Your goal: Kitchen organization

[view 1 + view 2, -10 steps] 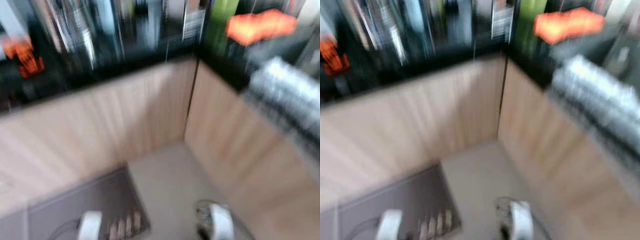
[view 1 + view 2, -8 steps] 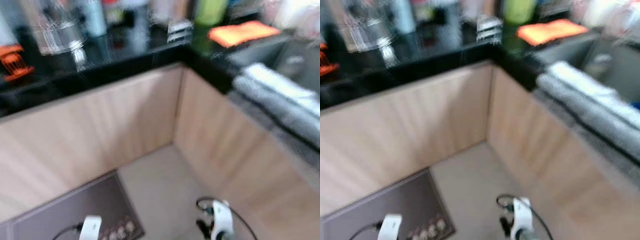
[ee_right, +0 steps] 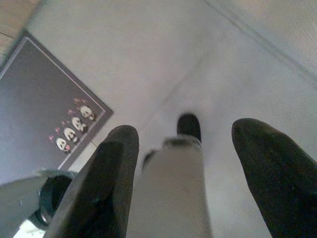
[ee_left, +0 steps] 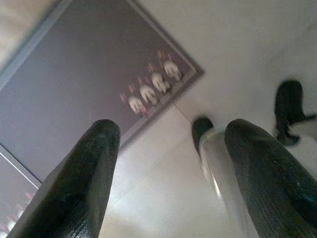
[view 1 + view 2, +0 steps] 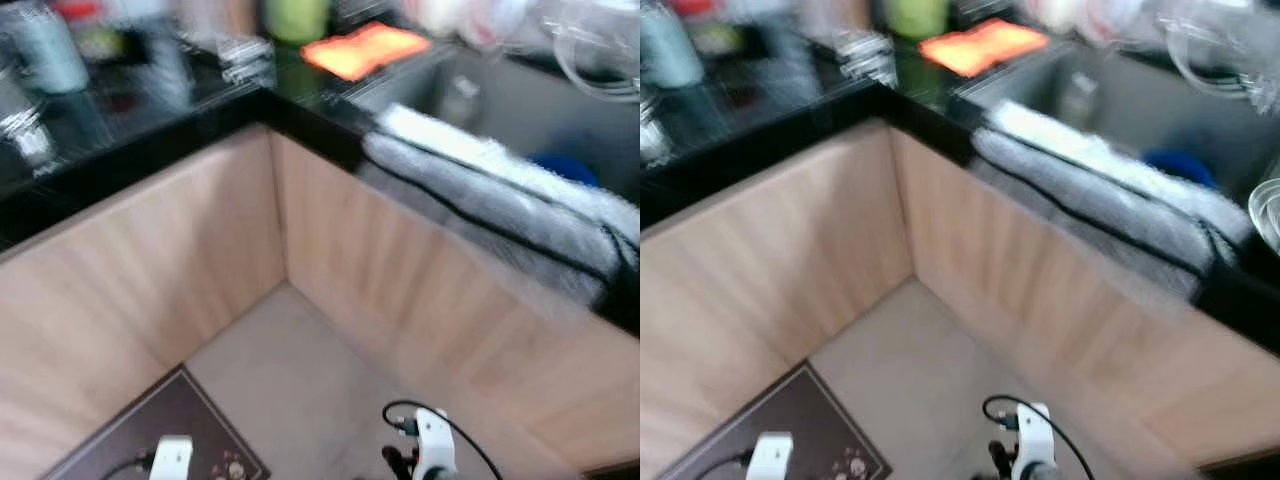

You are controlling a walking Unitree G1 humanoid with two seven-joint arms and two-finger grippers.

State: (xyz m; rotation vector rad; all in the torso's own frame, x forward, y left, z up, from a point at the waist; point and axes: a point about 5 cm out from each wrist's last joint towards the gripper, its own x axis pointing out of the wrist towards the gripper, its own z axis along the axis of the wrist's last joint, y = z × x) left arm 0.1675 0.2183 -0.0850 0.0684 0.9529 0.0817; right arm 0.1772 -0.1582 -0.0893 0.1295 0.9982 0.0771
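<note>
- The robot's head has swung to its right since half a second ago: the corner where the two runs of cupboards meet now sits left of centre, and the sink, barely seen before, takes up the upper right. The things themselves look to be where they were.
- A black countertop wraps round the corner above pale wood cabinet fronts; everything is smeared by motion.
- A grey towel lies along the front edge of the counter by the sink, a dark line running along its length.
- Behind the corner an orange cloth lies flat on the counter, with a green container standing just beyond it.
- On the left stretch of counter are a pale bottle and some shiny clutter, too blurred to name.
- Something blue sits down in the sink basin; clear glassware stands at the far right.
- On the light tiled floor lies a dark mat with a row of small panda figures printed near one corner.
- Both arms hang low, pointing at the floor. The left gripper has its two black fingers spread wide with nothing between them.
- The right gripper is likewise spread wide and empty, above the bare tiles beside the mat's corner.
- The robot's own leg and foot show between the fingers in both wrist views.
</note>
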